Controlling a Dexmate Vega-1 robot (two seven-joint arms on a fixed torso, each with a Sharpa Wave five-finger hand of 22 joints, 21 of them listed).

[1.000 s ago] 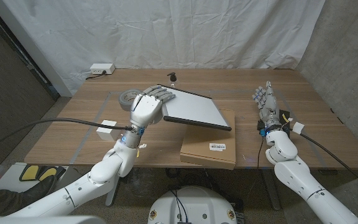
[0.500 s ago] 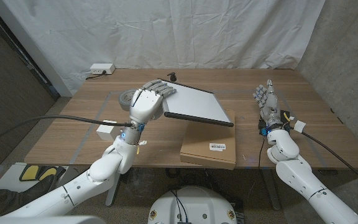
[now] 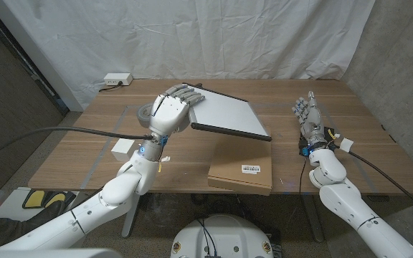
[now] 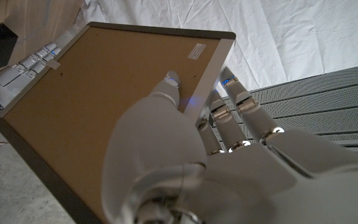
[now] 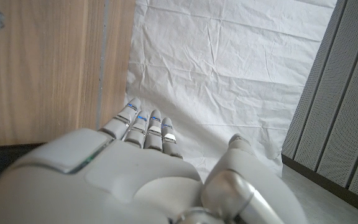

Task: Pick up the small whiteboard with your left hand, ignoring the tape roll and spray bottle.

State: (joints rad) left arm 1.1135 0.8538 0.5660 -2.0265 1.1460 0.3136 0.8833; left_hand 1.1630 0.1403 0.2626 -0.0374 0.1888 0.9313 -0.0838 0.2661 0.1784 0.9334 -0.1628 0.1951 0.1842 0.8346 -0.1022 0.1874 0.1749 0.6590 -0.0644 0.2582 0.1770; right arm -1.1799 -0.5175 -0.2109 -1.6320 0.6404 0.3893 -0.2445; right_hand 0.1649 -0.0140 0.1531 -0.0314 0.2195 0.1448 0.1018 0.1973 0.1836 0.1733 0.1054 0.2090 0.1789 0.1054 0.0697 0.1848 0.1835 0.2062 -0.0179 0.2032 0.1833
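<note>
With its left edge clamped in the left hand [image 3: 168, 115], the small rectangular whiteboard with a dark frame [image 3: 228, 117] hangs tilted above the middle of the wooden surface [image 3: 84, 150], clear of the flat brown cardboard box [image 3: 241, 173] that lies near the front edge. The left wrist view shows the board's brown fibre backing [image 4: 98, 106] with the thumb pressed against it and the fingers [image 4: 229, 115] wrapped over the framed edge. A grey tape roll [image 3: 145, 112] sits just behind the left hand, partly hidden. The right hand [image 3: 310, 120] stands idle near the right edge, fingers straight and apart, grasping nothing.

The lift looks essentially made, so I judge the task close to finished. What remains calls for a firm hold: gripped at one edge only, the board could pivot or sag, so any further raising should be slow and level.
</note>
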